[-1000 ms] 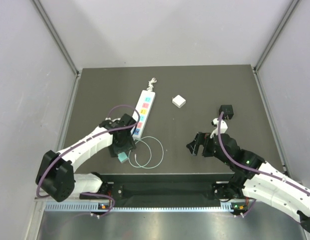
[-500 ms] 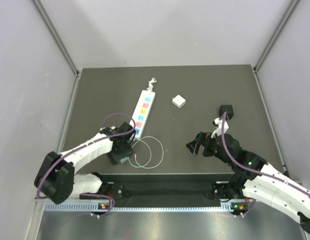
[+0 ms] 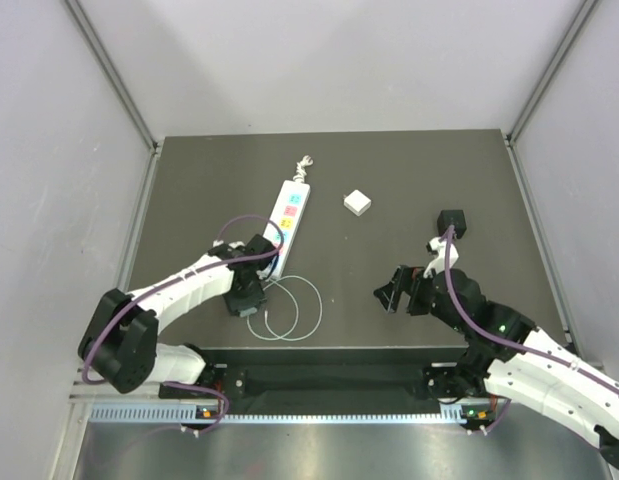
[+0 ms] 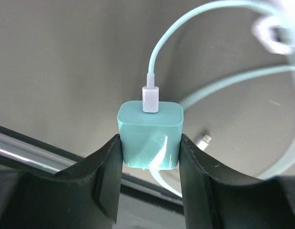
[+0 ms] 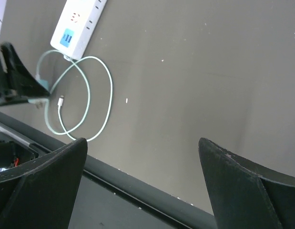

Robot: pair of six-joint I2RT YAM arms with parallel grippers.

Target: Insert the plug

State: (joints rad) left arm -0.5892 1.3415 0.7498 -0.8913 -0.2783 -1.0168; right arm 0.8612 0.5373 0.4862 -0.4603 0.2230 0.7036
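Note:
The plug is a small teal-green box, and a thin white cable runs from its top. My left gripper is shut on it, with a black finger pressed against each side. From above, the left gripper is near the table's front edge, just below the lower end of the long white power strip, and it covers the plug. The cable loops on the table to its right. My right gripper is open with nothing between its fingers, and it hovers at the front right.
A small white square block lies right of the power strip. The right wrist view shows the strip's end, the cable loops and the plug at far left. A black rail runs along the table's front edge.
My left gripper came down over the plug and closed on its sides. The right arm has barely moved.

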